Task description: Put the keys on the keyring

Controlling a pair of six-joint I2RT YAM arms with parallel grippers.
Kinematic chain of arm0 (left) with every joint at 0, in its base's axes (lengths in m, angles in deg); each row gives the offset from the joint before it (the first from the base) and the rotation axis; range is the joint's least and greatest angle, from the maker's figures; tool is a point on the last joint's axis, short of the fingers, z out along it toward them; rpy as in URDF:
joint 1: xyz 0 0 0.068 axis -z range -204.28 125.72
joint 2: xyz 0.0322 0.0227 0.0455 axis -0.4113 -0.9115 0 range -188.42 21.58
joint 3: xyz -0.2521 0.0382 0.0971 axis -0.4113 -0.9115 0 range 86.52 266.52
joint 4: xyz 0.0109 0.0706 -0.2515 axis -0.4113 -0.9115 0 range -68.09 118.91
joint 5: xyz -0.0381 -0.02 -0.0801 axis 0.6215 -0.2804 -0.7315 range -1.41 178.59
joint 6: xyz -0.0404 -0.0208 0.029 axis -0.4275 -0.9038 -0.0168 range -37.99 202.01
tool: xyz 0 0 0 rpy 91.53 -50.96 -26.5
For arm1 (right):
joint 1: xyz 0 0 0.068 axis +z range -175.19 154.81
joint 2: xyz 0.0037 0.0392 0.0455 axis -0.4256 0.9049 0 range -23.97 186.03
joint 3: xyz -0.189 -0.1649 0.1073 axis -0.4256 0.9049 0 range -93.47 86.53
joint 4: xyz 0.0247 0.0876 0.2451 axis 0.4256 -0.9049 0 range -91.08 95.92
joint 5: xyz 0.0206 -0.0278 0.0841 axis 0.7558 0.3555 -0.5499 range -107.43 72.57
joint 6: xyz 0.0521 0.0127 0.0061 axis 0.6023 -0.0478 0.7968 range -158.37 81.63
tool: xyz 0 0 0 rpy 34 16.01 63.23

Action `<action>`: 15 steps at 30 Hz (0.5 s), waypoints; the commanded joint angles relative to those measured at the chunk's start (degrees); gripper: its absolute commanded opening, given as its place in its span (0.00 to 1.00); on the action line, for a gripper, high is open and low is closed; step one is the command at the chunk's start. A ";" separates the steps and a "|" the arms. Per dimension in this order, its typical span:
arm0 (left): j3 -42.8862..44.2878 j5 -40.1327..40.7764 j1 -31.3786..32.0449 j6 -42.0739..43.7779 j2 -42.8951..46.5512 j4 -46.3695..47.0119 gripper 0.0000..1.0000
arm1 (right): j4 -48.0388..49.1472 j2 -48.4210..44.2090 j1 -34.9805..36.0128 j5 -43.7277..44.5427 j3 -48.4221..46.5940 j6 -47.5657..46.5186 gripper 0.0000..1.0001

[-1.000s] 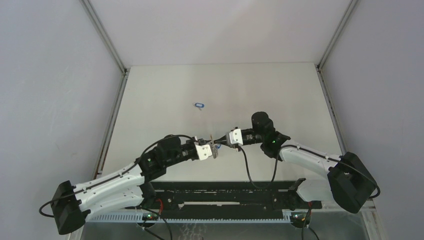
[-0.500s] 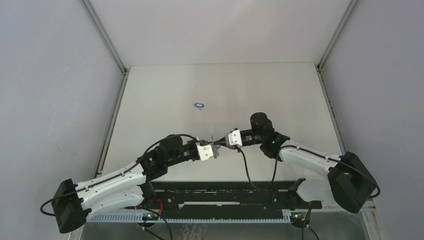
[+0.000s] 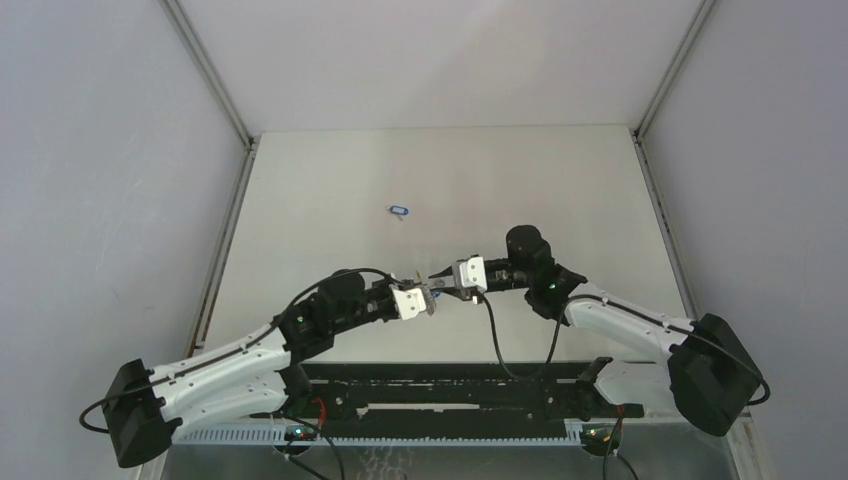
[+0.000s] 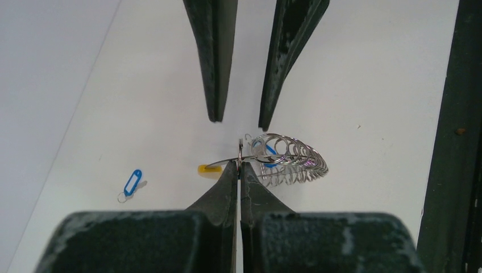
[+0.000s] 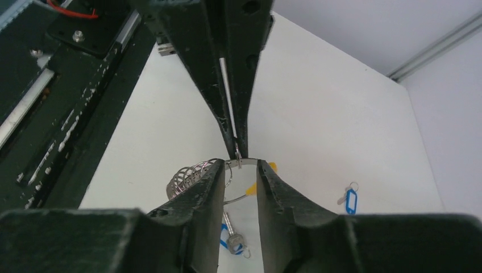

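Note:
My left gripper [image 4: 239,166] is shut on the thin wire of the keyring [image 4: 290,161], a silvery loop with several bunched split rings and a yellow end [image 4: 207,169], held well above the table. One key with a blue tag [image 5: 230,239] lies on the table below the loop. My right gripper [image 5: 239,168] is open, its fingertips on either side of the wire, facing the left fingers [image 5: 227,74]. The other blue-tagged key [image 3: 400,211] lies loose on the table farther back; it also shows in the left wrist view [image 4: 132,183] and the right wrist view [image 5: 348,199].
Both grippers meet near the table's front middle [image 3: 432,290]. The black base rail [image 3: 440,385] runs along the near edge. Grey walls and metal frame strips [image 3: 225,250] bound the white table on the left, right and back.
The right arm has shifted slightly to the right. The two grippers stay tip to tip at the keyring. The loose key has not moved.

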 commanded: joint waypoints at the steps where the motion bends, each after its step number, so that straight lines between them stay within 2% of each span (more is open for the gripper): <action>1: 2.12 3.28 -0.36 -1.42 2.32 -0.95 0.00 | 1.97 -2.77 -0.86 4.78 -2.37 10.64 0.30; 7: 3.24 6.59 -0.30 -7.24 3.63 -6.06 0.00 | 1.45 -2.52 -2.62 16.52 -2.44 27.37 0.38; 10: 4.47 9.15 -0.30 -12.69 3.81 -9.17 0.00 | -0.37 -1.31 -3.69 22.49 -2.43 32.97 0.37; 15: 9.69 13.37 -0.21 -22.97 3.93 -18.10 0.00 | -5.71 4.37 -6.44 24.21 -4.46 38.33 0.32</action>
